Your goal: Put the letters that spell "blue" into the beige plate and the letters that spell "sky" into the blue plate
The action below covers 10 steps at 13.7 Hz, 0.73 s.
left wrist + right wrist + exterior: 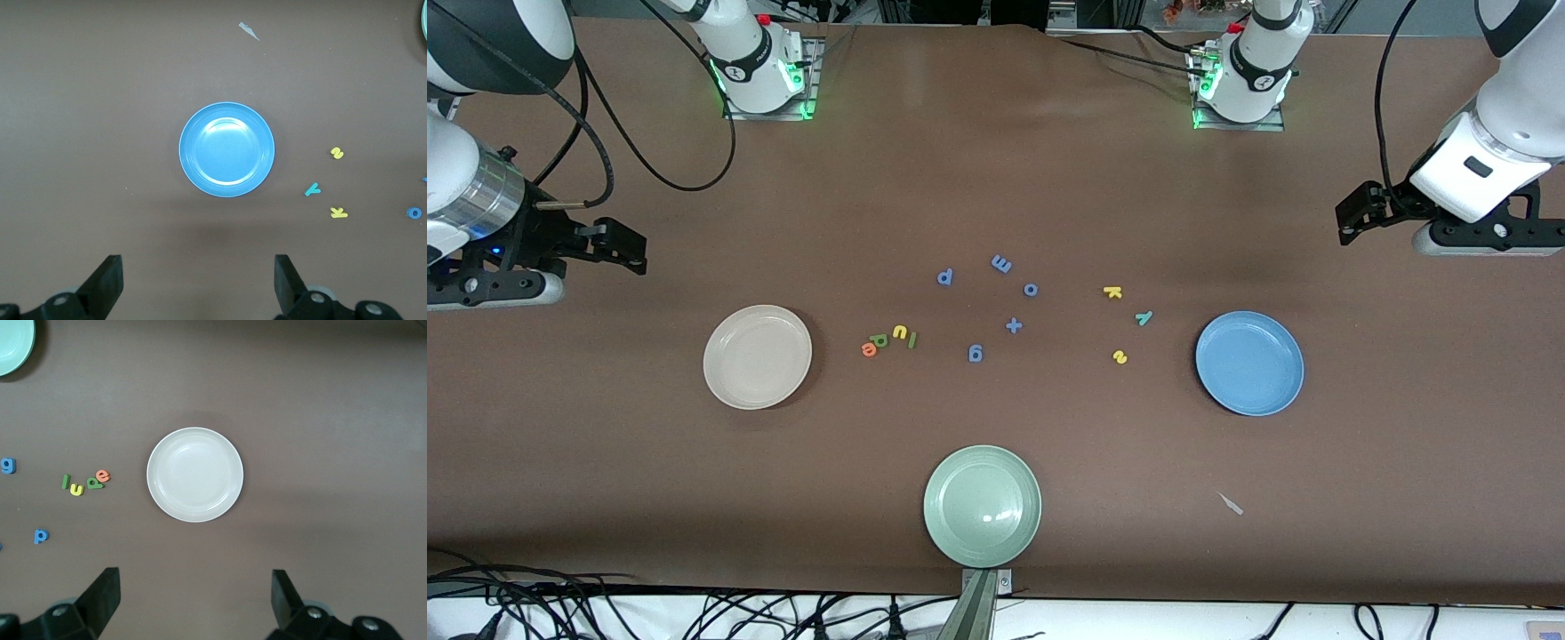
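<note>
The empty beige plate (757,356) (195,475) lies toward the right arm's end. Beside it sit the orange e (869,349) (102,477), dark green b (879,340), yellow u (899,333) and light green l (911,340). The empty blue plate (1249,363) (227,149) lies toward the left arm's end, with the yellow k (1112,292), teal y (1144,317) and yellow s (1120,357) next to it. My right gripper (618,244) (195,590) hangs open and empty high over its table end. My left gripper (1356,218) (199,273) does the same at its end.
Several all-blue letters lie between the two groups, among them a p (945,276), an o (1031,289) and a g (975,353). A pale green plate (982,506) sits nearest the front camera. A small scrap (1231,503) lies nearer the camera than the blue plate.
</note>
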Tool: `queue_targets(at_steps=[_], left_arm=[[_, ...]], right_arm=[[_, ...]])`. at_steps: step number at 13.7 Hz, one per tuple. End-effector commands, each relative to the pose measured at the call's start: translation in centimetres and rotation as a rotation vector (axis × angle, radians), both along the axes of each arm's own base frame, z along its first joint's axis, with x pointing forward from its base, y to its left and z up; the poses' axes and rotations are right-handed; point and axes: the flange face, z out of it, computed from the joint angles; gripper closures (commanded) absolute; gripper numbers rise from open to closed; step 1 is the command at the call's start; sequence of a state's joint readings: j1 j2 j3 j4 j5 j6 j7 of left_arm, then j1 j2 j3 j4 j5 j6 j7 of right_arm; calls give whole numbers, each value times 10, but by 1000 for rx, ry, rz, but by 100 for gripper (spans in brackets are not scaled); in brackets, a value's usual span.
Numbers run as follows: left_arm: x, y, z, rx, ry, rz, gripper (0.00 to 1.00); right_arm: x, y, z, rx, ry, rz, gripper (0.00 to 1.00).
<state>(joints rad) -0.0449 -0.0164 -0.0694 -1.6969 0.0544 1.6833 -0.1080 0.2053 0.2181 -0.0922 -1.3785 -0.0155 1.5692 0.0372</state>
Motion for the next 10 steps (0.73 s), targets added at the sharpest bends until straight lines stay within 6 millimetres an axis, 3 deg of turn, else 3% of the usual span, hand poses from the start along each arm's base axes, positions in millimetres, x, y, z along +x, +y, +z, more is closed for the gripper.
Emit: queue_targets(at_steps=[1,10], left_arm=[[-4,-1,8,-18,2,-8,0],[-4,2,8,-18,3,-9,0]], right_arm=[[1,-3,0,4,-15,-11,0],[2,-14,-2,7,-10,-31,0]])
